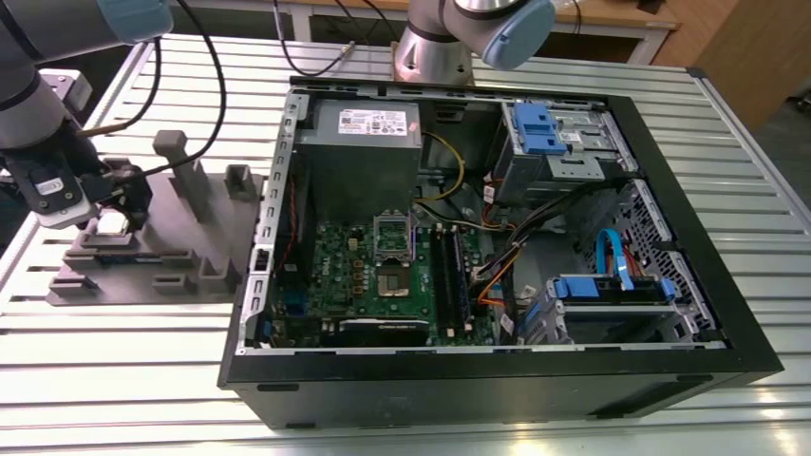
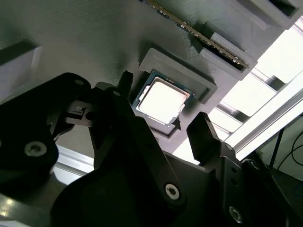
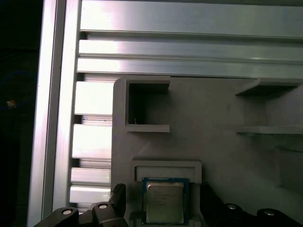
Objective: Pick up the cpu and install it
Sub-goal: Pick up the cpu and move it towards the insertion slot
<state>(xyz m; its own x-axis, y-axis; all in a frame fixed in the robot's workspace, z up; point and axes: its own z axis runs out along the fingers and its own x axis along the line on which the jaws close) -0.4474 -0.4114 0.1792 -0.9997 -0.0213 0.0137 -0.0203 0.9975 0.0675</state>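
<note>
One arm (image 1: 36, 100) reaches down over the tray (image 1: 159, 261) at the end farthest from the case (image 1: 507, 380), wrist bent so the tool (image 3: 162, 195) points straight down into the tray.

Tool apart: two dark fingers (image 3: 118, 196), one on each side of the cpu (image 2: 162, 101), with a gap at both sides in both wrist views. No grip.

Count: one arm, one tool, one cpu, one tray, one open case.

Cpu lies flat in a shallow walled pocket of the tray, metal top up, edges parallel to the pocket walls. Square, so no long axis.

Tray rests on the slatted tabletop (image 1: 127, 361); the case stands just beside the tray, on the exterior view's right.
</note>
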